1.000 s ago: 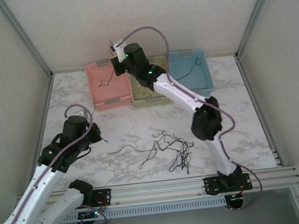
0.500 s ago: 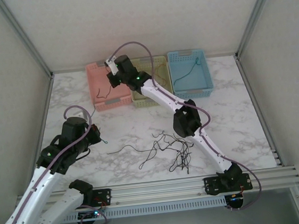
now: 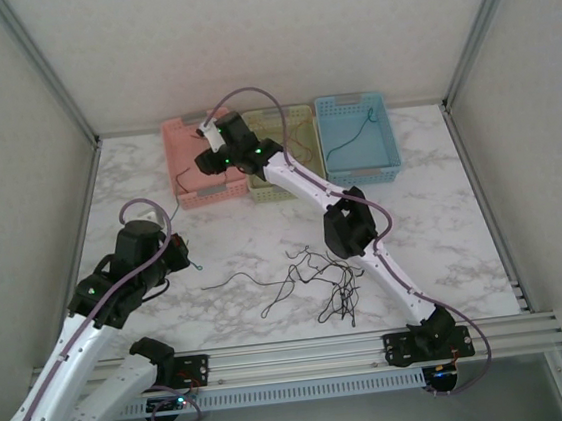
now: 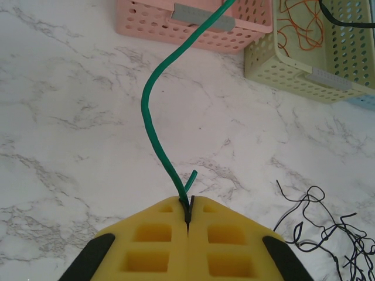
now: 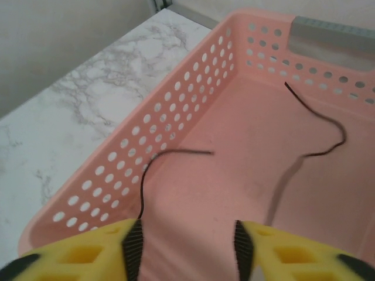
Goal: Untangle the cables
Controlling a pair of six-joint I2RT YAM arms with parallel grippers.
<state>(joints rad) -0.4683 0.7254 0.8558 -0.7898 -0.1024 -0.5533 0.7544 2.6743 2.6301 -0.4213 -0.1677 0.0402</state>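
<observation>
Left gripper (image 4: 188, 212) clenches a green cable (image 4: 151, 99); right gripper (image 5: 187, 249) hangs released over the pink basket (image 5: 193, 88). The cables (image 3: 329, 281) look light and limp: grasp a free end.

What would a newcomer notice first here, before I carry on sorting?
First, the left end effector, shut on a green wire that arcs away over the table. Next, the right end effector, open above the pink basket with a black wire at one finger. Then the tangle of black wires mid-table, between the arms.
</observation>
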